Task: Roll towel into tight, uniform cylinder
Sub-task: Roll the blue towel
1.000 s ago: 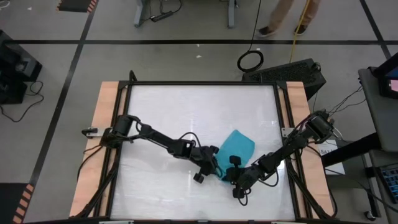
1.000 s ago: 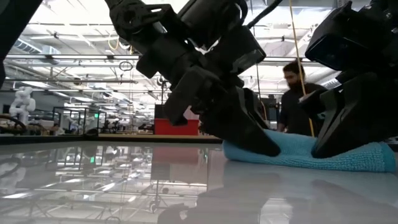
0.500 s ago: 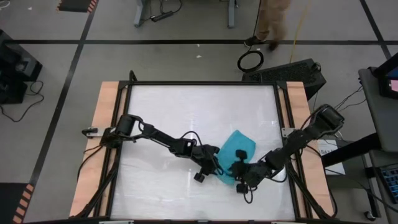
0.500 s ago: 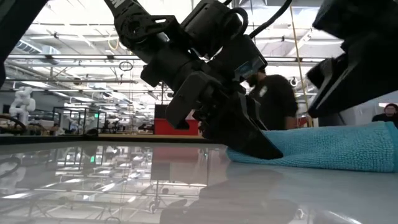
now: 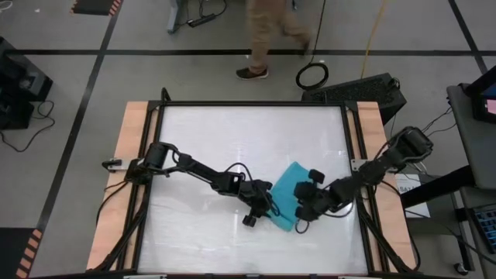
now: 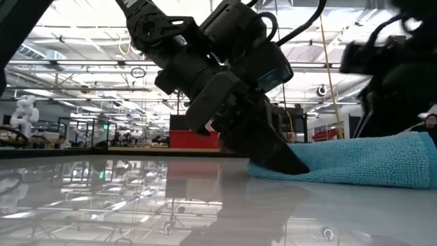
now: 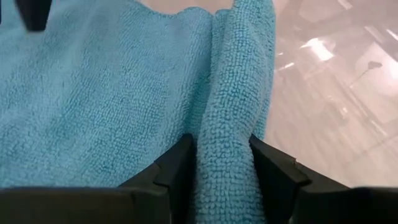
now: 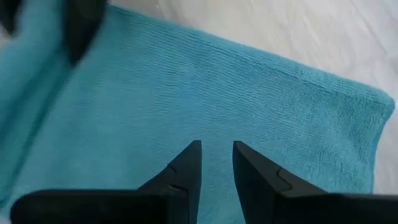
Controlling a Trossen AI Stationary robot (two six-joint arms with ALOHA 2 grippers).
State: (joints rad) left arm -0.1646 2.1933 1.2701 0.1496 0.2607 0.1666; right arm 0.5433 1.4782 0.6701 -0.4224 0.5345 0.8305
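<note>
Your left end effector [image 7: 219, 163] is pinching the towel's [image 5: 288, 191] rolled edge; your right end effector [image 8: 217, 163] is hovering slightly parted above it.

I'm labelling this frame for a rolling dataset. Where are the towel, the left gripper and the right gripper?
towel [image 5: 293, 184]: high view, its flat middle.
left gripper [image 7: 224, 158]: left wrist view, midway between the fingertips, on the pinched fold.
right gripper [image 8: 217, 155]: right wrist view, the gap between the fingertips, over the cloth.

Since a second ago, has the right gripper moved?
Yes. In the high view the right gripper has shifted away from the table's near edge, up over the towel.
</note>
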